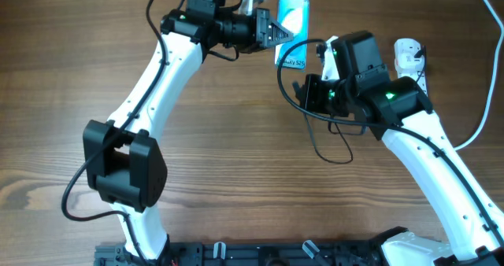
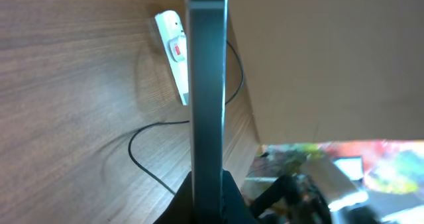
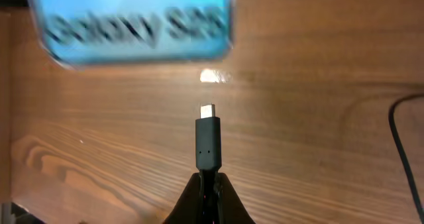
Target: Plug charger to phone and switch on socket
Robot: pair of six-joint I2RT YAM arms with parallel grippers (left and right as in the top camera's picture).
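Above grained wood (image 1: 236, 140), left end effector (image 1: 277, 34) grips flat phone (image 1: 295, 14); right end effector (image 3: 207, 184) pinches slim charger connector (image 3: 207, 141).

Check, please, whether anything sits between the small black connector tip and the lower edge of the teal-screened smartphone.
Nothing visible does. The thin black charger's connector tip, shut in the right pincer, points at the flat teal-screened smartphone, with only bare wooden table showing in the gap.

Cyan-screened phone (image 1: 294, 18) with white lettered band; black charger (image 3: 207, 141); white socket (image 2: 177, 71), red marks; brown wood-grain table (image 1: 236, 156).
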